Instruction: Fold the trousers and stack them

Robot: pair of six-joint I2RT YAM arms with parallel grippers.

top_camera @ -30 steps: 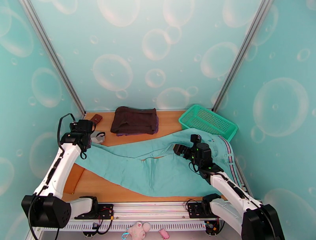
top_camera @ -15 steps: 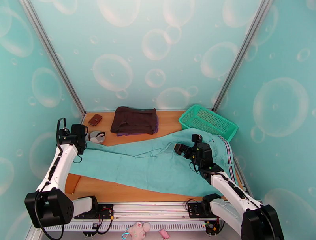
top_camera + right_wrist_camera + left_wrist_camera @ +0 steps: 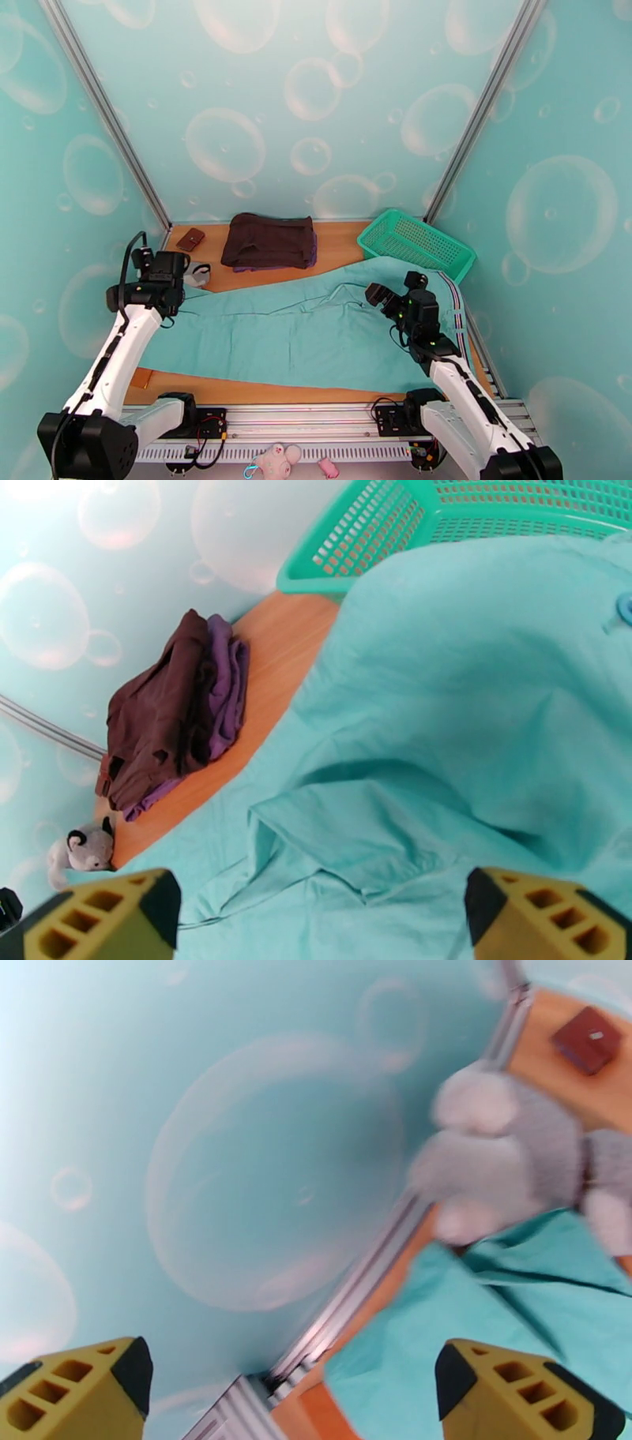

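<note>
- The counter (image 3: 336, 246) carries everything, with bare wood at the back and along the near edge
- The trousers (image 3: 300, 331) lie spread flat across most of it, legs running to my left, striped waistband on my right just beside the basket (image 3: 419, 238); a loose pleat shows in the cloth under my right wrist
- The dark folded pile (image 3: 268, 241) sits at the back, apart from the trousers; I judge that is where the stack goes
- My left tool (image 3: 292, 1359) hangs over the leg ends near the left wall, jaws wide apart, nothing between them
- My right tool (image 3: 320, 890) hovers above the seat of the trousers, jaws just as wide, also with nothing in them
- A grey plush toy (image 3: 505, 1157) lies just beyond the leg ends, and a small brown case (image 3: 190, 238) sits in the back left corner
- As I read it, laying out is done and the first fold is not yet made
- Next I would need to drop both tools onto cloth edges, pinch one layer cleanly, and carry the leg ends over toward the waistband, keeping clear of the toy
</note>
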